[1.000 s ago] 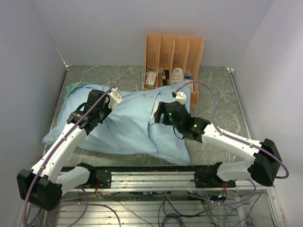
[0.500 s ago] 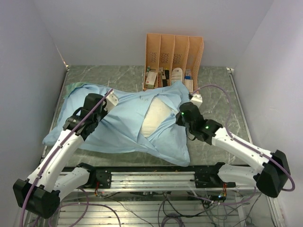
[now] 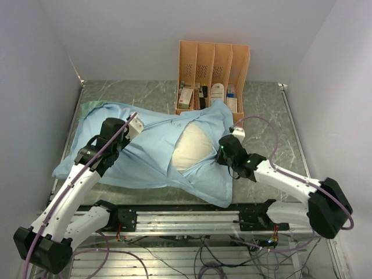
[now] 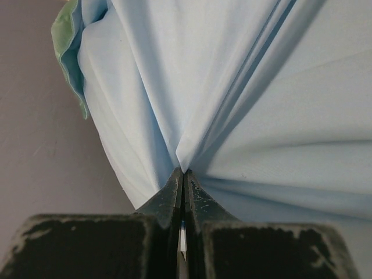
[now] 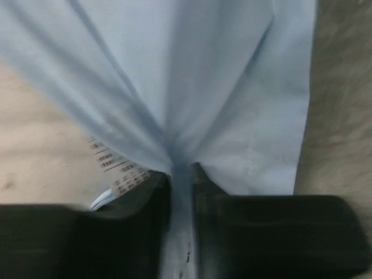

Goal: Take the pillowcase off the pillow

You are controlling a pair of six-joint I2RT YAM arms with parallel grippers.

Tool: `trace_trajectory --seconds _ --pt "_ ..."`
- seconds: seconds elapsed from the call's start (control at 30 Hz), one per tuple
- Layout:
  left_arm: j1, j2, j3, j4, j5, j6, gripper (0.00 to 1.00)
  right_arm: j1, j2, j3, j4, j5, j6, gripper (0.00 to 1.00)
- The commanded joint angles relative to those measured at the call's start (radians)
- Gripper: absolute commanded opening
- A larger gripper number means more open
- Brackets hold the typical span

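The light blue pillowcase (image 3: 148, 145) lies spread over the table with its opening pulled apart near the middle. Through that opening shows the off-white pillow (image 3: 192, 148). My left gripper (image 3: 119, 135) is shut on a pinch of the pillowcase (image 4: 232, 104) at its left part, with folds fanning out from the tips (image 4: 183, 172). A mint-green edge (image 4: 67, 35) shows at the cloth's far left. My right gripper (image 3: 222, 152) is shut on the pillowcase (image 5: 192, 87) at the right rim of the opening. A printed label (image 5: 119, 168) and the pillow (image 5: 35, 151) show beside its fingers (image 5: 182, 171).
An orange file rack (image 3: 214, 70) holding small items stands at the back, touching the cloth's far corner. Grey marbled table (image 3: 267, 116) lies bare to the right. Walls close in on the left, right and back. The arm rail (image 3: 192, 216) runs along the near edge.
My right gripper closed on the pillowcase edge and pulled it right and toward the near edge, opening the case and baring the pillow. My left arm drew back slightly left with its pinch.
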State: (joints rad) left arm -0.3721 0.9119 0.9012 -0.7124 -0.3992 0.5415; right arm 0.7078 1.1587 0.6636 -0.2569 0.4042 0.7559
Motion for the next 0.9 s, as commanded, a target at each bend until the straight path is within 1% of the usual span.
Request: trace_trajectory --seconds 0.0,0.03,0.07,0.1,0.2,0.23,0.27,0.37,0.47,0.57,0.7,0.73,0.8,0.83,0.87 --pt "0.008 -0.016 0.005 -0.078 -0.028 -0.005 0.07 -0.015 0.081 -0.108 0.154 -0.174 0.038 0.47" --pt "0.009 -0.016 0.002 -0.086 -0.022 -0.007 0.07 -0.015 0.078 -0.123 0.196 -0.223 0.051 0.65" --pt "0.008 -0.018 -0.006 -0.087 -0.019 -0.006 0.07 -0.015 0.065 -0.138 0.234 -0.258 0.065 0.76" --pt "0.008 -0.021 -0.017 -0.085 -0.019 -0.004 0.07 -0.016 0.043 -0.150 0.259 -0.279 0.080 0.83" --pt "0.007 -0.036 -0.062 -0.068 -0.032 0.012 0.07 -0.019 -0.044 -0.175 0.328 -0.332 0.121 0.98" --pt "0.008 -0.044 -0.080 -0.060 -0.036 0.016 0.07 -0.025 -0.070 -0.179 0.347 -0.354 0.132 1.00" --pt "0.008 -0.049 -0.092 -0.053 -0.038 0.020 0.07 -0.031 -0.093 -0.186 0.372 -0.383 0.147 1.00" --pt "0.008 -0.053 -0.127 -0.042 -0.038 0.022 0.07 -0.043 -0.130 -0.236 0.510 -0.494 0.217 1.00" --pt "0.008 -0.053 -0.144 -0.034 -0.041 0.020 0.07 -0.050 -0.101 -0.314 0.736 -0.608 0.316 1.00" --pt "0.007 -0.056 -0.148 -0.035 -0.034 0.017 0.07 -0.050 0.003 -0.355 0.971 -0.701 0.403 1.00" --pt "0.007 -0.055 -0.147 -0.048 -0.021 0.006 0.07 -0.044 0.188 -0.354 1.355 -0.812 0.529 0.99" --pt "0.008 -0.054 -0.148 -0.052 -0.018 0.004 0.07 -0.039 0.231 -0.337 1.438 -0.832 0.572 0.95" --pt "0.007 -0.058 -0.153 -0.060 -0.011 0.003 0.07 -0.036 0.310 -0.294 1.546 -0.872 0.623 0.81" --pt "0.008 -0.062 -0.155 -0.062 -0.007 0.005 0.07 -0.035 0.343 -0.258 1.568 -0.893 0.644 0.68" --pt "0.009 -0.067 -0.157 -0.065 -0.006 0.006 0.07 -0.038 0.361 -0.196 1.566 -0.920 0.652 0.49"
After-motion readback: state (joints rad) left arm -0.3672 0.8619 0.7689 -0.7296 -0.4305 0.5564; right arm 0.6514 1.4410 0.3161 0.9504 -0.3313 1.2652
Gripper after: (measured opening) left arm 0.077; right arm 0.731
